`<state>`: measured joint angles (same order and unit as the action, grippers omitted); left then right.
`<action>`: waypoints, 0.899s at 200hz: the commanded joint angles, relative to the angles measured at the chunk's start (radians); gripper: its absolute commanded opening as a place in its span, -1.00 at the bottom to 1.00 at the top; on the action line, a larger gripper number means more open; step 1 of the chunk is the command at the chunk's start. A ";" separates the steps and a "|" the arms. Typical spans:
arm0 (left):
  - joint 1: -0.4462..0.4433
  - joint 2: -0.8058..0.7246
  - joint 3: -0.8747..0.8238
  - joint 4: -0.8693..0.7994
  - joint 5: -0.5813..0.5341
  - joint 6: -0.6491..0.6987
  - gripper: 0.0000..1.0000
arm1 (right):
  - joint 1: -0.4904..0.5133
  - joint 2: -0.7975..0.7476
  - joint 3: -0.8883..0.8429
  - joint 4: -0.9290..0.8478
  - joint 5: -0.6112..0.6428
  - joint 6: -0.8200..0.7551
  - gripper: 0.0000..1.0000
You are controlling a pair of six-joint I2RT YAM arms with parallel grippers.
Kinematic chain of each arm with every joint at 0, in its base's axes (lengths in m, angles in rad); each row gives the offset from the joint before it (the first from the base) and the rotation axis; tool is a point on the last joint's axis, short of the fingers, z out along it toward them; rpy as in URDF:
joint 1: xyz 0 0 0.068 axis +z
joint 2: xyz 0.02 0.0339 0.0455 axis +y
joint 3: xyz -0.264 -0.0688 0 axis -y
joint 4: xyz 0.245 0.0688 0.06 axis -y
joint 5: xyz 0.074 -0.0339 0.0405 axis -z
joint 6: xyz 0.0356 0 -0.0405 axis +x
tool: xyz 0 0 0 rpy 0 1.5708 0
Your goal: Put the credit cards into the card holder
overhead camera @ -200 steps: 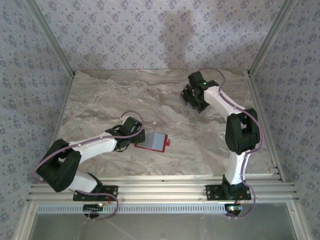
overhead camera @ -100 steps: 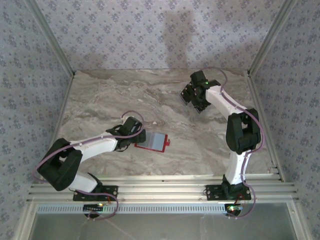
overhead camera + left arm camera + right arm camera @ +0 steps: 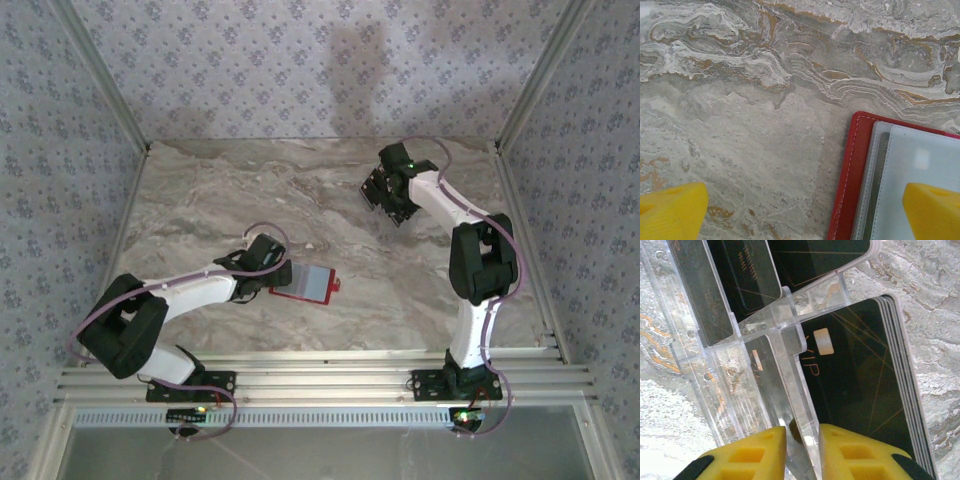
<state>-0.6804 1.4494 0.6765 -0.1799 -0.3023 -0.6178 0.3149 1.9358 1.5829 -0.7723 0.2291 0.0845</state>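
left gripper (image 3: 800,214): fingers spread wide, straddling the left edge of the open red card holder (image 3: 852,170), near-centre on the marble table (image 3: 220,190) | right gripper (image 3: 802,446): far right, fingers pinched narrow at a clear acrylic card rack (image 3: 790,315) beside stacked black credit cards (image 3: 855,375); i cannot tell if anything is gripped

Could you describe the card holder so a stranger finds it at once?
On the marbled grey table, look by the left gripper. The small red rectangular wallet lies open there, pale pockets up; the flat cards farther right are black.
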 commanded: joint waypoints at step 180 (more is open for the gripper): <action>0.009 0.030 0.039 -0.002 -0.001 0.017 1.00 | -0.003 -0.134 0.074 -0.038 -0.161 0.018 -1.00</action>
<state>-0.6804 1.4658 0.6804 -0.1795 -0.2989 -0.6170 0.3145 1.9022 1.6299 -0.8059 0.1165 0.0719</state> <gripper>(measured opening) 0.997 0.058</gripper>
